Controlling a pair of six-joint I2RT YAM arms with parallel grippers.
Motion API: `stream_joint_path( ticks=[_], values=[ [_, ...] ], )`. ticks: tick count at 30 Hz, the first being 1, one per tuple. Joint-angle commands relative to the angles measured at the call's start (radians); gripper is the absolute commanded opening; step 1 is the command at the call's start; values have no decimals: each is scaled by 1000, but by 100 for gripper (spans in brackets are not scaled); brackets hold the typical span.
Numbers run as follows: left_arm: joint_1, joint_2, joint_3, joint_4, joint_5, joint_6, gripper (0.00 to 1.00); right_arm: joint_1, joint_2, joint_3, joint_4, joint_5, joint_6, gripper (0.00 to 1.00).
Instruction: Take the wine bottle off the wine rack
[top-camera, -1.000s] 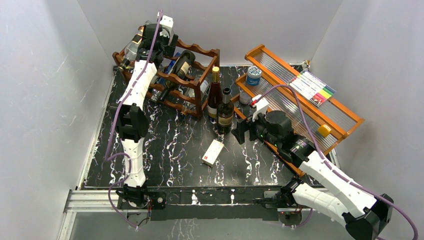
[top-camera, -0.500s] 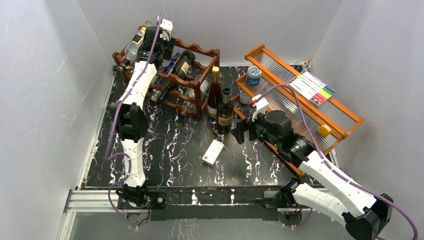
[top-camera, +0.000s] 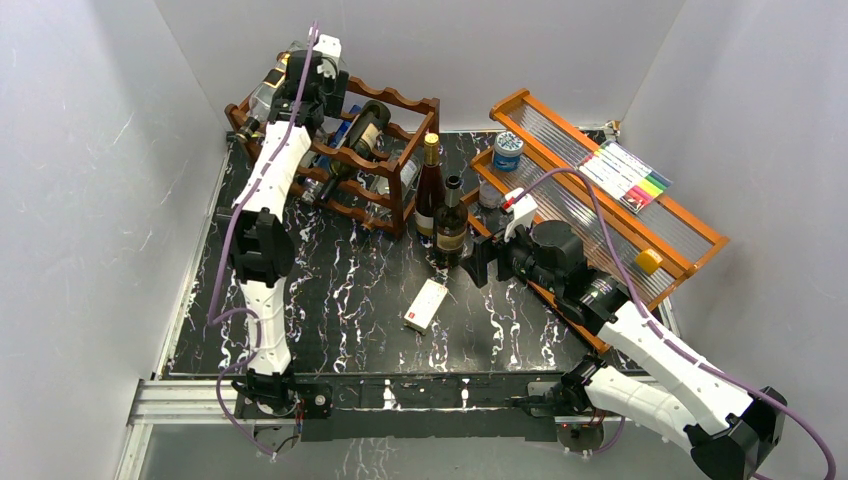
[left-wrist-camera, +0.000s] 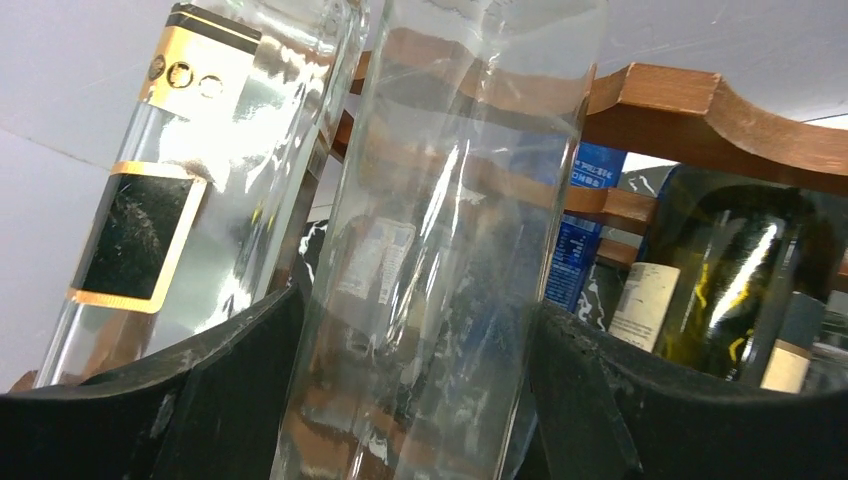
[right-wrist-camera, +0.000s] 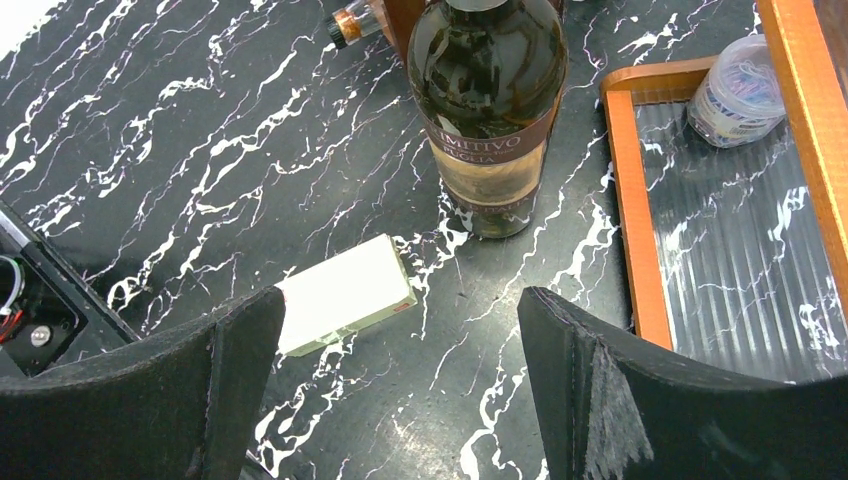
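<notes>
The dark reddish-brown wine rack (top-camera: 385, 160) stands at the far left and holds several lying bottles. My left gripper (top-camera: 303, 78) is at its top left corner. In the left wrist view, a clear glass wine bottle (left-wrist-camera: 440, 250) fills the gap of the left gripper (left-wrist-camera: 420, 400), and both black fingers touch its sides. A second clear bottle with a gold and black label (left-wrist-camera: 190, 170) lies just to its left. A dark green bottle (left-wrist-camera: 720, 270) lies to the right under a wavy rail (left-wrist-camera: 720, 110). My right gripper (top-camera: 478, 262) hangs open over the tabletop, holding nothing.
Two dark bottles (top-camera: 430, 190) (top-camera: 452, 225) stand upright beside the rack's right end. A white box (top-camera: 426, 304) lies on the black marble tabletop. An orange-brown stepped shelf (top-camera: 690, 240) at the right carries a jar (top-camera: 508, 150) and markers (top-camera: 630, 172). White walls enclose three sides.
The left gripper's jaws have come together onto the clear bottle, and the wrist has edged slightly toward the back wall. The right arm has not moved.
</notes>
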Motion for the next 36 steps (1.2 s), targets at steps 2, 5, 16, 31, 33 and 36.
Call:
stream_joint_path(
  ticks=[2, 5, 16, 31, 33, 36],
  values=[
    [-17, -167, 26, 21, 22, -69, 15, -4, -22, 59, 32, -1, 17, 98],
    [-18, -197, 26, 14, 29, -89, 12, -3, -27, 64, 30, 1, 17, 98],
    [-18, -373, -38, -47, 66, -246, 0, -4, -8, 81, 29, -15, 26, 98],
    [-18, -995, -691, -170, -107, -465, 0, -3, 64, 109, 49, -55, -11, 98],
    [-18, -1071, -753, -205, -159, -480, 0, -3, 76, 105, 65, -68, -12, 98],
    [-18, -1170, -851, -253, -221, -513, 0, -3, 104, 103, 92, -95, -12, 98]
  ],
)
